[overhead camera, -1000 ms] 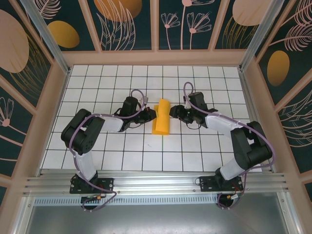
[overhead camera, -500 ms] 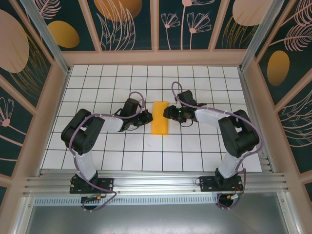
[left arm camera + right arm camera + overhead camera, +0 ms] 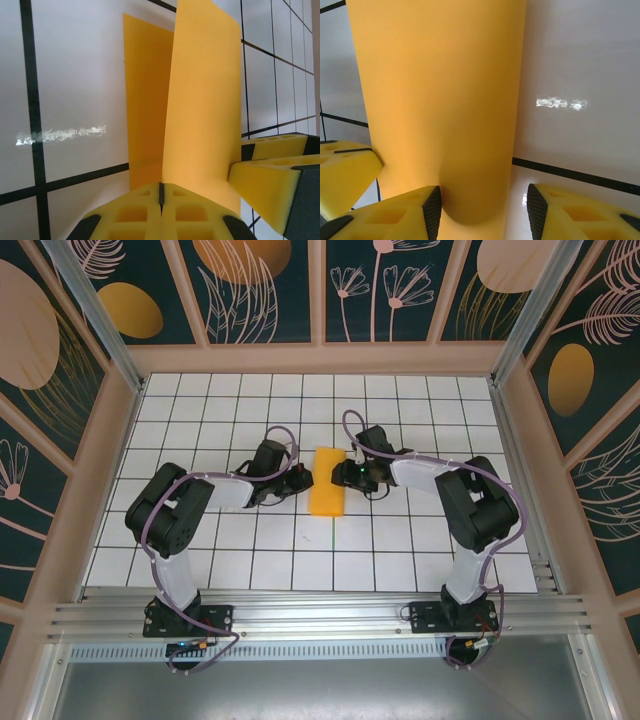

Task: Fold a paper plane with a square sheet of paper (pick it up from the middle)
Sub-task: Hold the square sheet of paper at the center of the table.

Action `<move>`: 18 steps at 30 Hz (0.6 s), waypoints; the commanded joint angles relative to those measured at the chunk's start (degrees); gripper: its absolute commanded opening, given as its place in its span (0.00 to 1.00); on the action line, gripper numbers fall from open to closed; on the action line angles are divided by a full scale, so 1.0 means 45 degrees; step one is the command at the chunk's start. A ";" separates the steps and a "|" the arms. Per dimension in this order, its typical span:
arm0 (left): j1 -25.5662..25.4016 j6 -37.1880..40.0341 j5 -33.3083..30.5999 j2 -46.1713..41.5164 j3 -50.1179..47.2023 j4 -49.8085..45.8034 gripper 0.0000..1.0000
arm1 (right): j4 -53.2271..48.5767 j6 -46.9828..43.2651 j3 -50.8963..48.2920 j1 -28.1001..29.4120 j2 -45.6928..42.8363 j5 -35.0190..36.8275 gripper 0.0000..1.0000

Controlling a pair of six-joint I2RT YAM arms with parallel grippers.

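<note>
My left gripper (image 3: 161, 192) was shut tight on edge of folded square sheet of paper (image 3: 200, 100). My right gripper (image 3: 482, 200) stood open around its round fold. Paper lay between them, mid table (image 3: 200, 540).

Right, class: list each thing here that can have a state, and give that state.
square sheet of paper: folded over in half, upper layer raised, fold rounded and not creased flat.
left end effector: shut, pinching the sheet's edge.
right end effector: open, jaws astride the rounded fold.
</note>
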 commanded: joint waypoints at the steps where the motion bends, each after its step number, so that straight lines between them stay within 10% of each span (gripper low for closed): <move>1: -0.0054 0.0271 0.0028 0.0161 0.0328 -0.0283 0.00 | -0.0441 -0.0229 0.0482 0.0105 0.0380 0.0338 0.49; 7: -0.0072 0.0309 -0.0377 -0.0049 0.0444 -0.0849 0.02 | -0.0645 -0.0211 0.0469 0.0130 0.0749 0.0718 0.46; 18: -0.0062 0.0349 -0.3777 -0.2662 0.0118 -0.2366 0.44 | -0.1010 -0.0878 0.0376 0.0145 0.0907 0.0870 0.42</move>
